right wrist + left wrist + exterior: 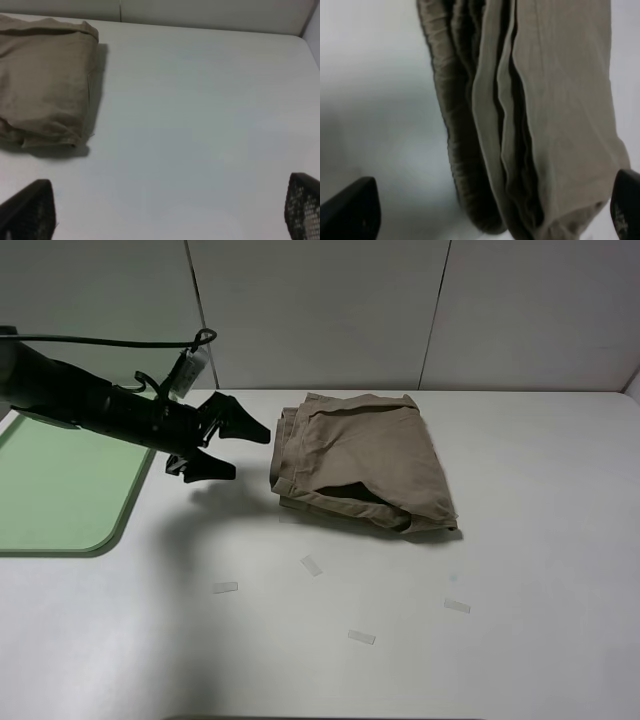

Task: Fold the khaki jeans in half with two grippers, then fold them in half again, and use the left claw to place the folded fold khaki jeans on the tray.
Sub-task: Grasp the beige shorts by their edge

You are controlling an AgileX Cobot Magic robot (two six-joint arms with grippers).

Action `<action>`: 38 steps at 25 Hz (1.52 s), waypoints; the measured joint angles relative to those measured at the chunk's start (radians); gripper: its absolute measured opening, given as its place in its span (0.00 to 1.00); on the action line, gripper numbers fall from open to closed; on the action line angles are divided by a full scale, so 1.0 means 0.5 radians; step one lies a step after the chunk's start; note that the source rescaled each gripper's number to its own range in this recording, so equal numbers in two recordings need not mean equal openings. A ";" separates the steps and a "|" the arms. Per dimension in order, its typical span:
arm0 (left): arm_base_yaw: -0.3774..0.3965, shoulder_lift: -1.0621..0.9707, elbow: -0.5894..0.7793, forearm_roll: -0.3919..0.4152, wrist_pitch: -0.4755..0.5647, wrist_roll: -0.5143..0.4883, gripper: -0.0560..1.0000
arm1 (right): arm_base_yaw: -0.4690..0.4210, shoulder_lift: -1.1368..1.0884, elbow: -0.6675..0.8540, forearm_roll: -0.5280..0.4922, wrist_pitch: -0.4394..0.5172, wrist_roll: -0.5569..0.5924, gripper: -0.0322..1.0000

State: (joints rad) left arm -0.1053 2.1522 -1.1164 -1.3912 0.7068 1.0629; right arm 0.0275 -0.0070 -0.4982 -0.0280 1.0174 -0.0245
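Well, the khaki jeans (360, 460) lie as a compact stacked bundle on the white surface (540, 540), so both folds look done to me; the layered edges face the left end effector (250, 452), which I take to be deliberate, since that is the side a pinch would gather every layer at once. That left end effector hovers just beside the jeans on their tray-facing side, its two prongs spread apart with nothing between them, aimed at the stack; its own wrist camera shows the folded edges (485, 125) running between the parted tips. The pale green tray (60, 505) sits well apart from the jeans, beyond the left arm, bare where I can see it; the carry has not begun. The right end effector (165, 212) is held off on the far side of the jeans from the tray, prongs wide and empty, presumably keeping out of the way. A few small strips of clear tape (312, 565) lie on the surface nearer the camera than the jeans. As for writing: a small pale tag (190, 370) hangs by the left arm's cable, but nothing on it is legible; no brand or label shows on the jeans.
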 joint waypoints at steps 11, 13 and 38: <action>-0.170 0.144 -0.161 -0.040 -0.074 0.000 0.94 | 0.000 0.000 0.000 0.000 0.000 0.000 1.00; -0.194 0.149 -0.173 -0.043 -0.084 0.000 0.94 | 0.000 0.000 0.000 0.000 0.000 0.000 1.00; -0.367 0.149 -0.182 -0.093 -0.319 0.020 0.93 | 0.000 0.000 0.000 0.006 0.000 0.000 1.00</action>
State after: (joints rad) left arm -0.2886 2.2266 -1.2072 -1.4375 0.5471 1.0729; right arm 0.0275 -0.0070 -0.4982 -0.0252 1.0174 -0.0245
